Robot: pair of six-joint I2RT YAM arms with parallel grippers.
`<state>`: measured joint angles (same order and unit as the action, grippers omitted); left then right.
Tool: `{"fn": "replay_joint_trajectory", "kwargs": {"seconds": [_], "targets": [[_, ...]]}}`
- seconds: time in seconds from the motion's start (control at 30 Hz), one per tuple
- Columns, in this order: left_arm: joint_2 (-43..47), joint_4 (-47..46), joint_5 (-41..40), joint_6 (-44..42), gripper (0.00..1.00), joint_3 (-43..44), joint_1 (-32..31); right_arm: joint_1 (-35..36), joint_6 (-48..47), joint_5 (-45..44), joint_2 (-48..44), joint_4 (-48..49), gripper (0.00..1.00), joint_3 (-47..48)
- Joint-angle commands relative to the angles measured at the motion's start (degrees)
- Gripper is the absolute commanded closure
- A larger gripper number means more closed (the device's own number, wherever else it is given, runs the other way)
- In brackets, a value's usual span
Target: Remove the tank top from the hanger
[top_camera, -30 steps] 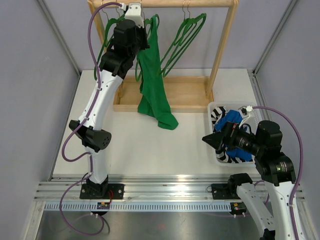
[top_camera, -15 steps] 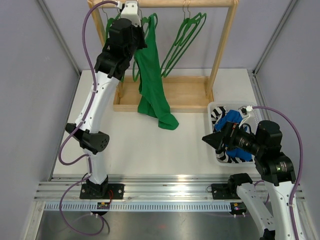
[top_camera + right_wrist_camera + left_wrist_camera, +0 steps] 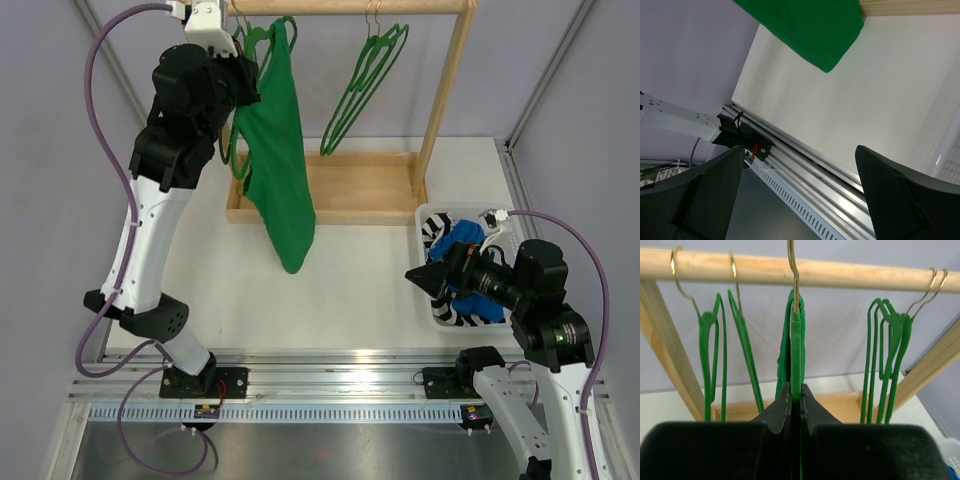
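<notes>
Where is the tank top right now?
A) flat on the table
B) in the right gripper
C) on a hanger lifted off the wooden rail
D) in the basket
C: the tank top drapes from the hanger, which is lifted off the wooden rail; the left gripper is shut on that hanger, and the right gripper is open and empty.
</notes>
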<state>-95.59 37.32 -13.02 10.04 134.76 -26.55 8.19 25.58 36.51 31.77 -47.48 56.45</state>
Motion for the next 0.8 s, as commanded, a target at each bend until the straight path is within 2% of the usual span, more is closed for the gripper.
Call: {"fn": "replay_joint_trajectory", "kwargs": {"seconds": [0.0, 0.07, 0.17, 0.2, 0.3, 0.33, 0.47, 0.53, 0.63, 0.67, 0.73, 0.77], "targets": [[5.7, 0.9, 1.3, 3.7, 1.0, -3.4, -0.1, -0.1, -1.6, -0.7, 1.2, 1.7, 0.01, 3.1], [9.9, 3.4, 3.9, 5.2, 1.0, -6.3, -0.3, -0.2, -1.4, 0.4, 1.6, 2.7, 0.01, 3.4], [18.5, 1.8, 6.5, 7.4, 1.0, -18.3, -2.4, -0.1, 1.6, 5.6, 2.4, 7.8, 0.0, 2.4], [20.8, 0.9, 6.9, 8.2, 1.0, -24.5, -3.2, 0.0, 3.0, 6.9, 2.6, 11.7, 0.01, 1.7], [31.1, -0.9, 8.7, 10.9, 1.0, -34.4, -5.4, -0.2, 7.7, 12.1, 3.6, 20.5, 0.01, -1.2], [33.8, -1.6, 9.4, 11.9, 1.0, -41.7, -5.5, -0.1, 8.9, 13.0, 4.0, 22.8, 0.01, -2.1], [50.2, -5.1, 16.9, 17.0, 1.0, -60.8, -5.6, -0.1, 13.4, 13.9, 7.2, 30.5, 0.01, -6.4], [54.6, -6.2, 21.2, 19.0, 1.0, -70.4, -5.6, 0.2, 15.2, 13.6, 8.5, 35.2, 0.01, -9.3], [61.3, -9.3, 26.8, 22.6, 1.0, -79.6, -5.6, 4.1, 17.0, 9.2, 10.2, 40.3, 0.01, -11.8], [62.7, -10.1, 29.8, 24.4, 1.0, -84.6, -5.7, 6.6, 15.5, 4.5, 11.0, 40.5, 0.01, -11.9], [67.4, -13.0, 31.6, 26.2, 1.0, -90.1, -5.7, 16.6, 13.7, -2.5, 15.0, 40.4, 0.02, -11.2], [69.0, -13.1, 31.3, 27.5, 1.0, -93.9, -5.7, 19.7, 12.3, -10.1, 16.6, 40.5, 0.02, -10.9]]}}
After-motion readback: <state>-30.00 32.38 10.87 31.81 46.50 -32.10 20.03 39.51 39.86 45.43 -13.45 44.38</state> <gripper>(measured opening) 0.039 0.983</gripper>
